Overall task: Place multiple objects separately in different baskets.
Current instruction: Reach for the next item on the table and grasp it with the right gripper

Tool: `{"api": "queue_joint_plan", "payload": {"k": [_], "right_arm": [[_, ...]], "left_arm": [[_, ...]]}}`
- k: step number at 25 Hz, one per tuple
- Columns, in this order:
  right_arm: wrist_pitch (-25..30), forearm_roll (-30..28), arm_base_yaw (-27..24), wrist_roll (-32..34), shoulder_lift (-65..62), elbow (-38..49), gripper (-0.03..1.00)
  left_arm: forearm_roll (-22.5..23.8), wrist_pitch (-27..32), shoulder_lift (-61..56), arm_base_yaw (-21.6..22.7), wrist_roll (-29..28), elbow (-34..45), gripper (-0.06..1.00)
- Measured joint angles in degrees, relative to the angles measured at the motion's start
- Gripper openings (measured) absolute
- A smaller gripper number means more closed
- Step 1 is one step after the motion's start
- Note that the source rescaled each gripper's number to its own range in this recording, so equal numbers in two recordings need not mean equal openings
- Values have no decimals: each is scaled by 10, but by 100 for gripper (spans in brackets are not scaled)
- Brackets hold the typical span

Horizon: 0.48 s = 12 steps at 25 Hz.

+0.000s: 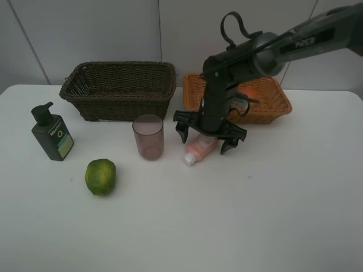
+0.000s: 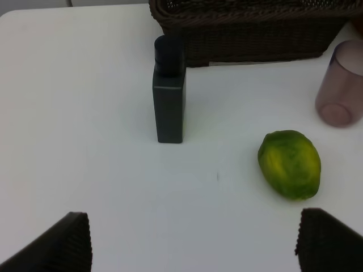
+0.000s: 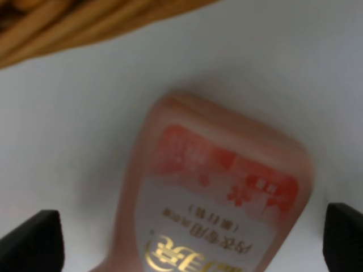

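Right tool [image 1: 204, 141]: you see it spread wide, jaws standing on either side of the pink tube [image 1: 199, 149] and not closed on it. The tube lies on the table [image 1: 266, 215] just beside the tan basket [image 1: 272, 110], with the mauve cup [image 1: 148, 136] near. Left tool [image 2: 193, 243]: you see it hang open above the table, near the green citrus [image 1: 101, 177] and the pump bottle [image 1: 52, 135]. Both stand outside the dark basket [image 1: 122, 105].
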Motion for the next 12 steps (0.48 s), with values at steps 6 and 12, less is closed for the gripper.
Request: {"api": "queue_joint_plan", "payload": {"k": [6,12], "right_arm": [[2,0,0,0,7,0,98],[11,-5,0,-2,10,-1,54]], "left_arm": [[0,0,0,0,0,0,94],[0,0,0,0,0,0,94]]}}
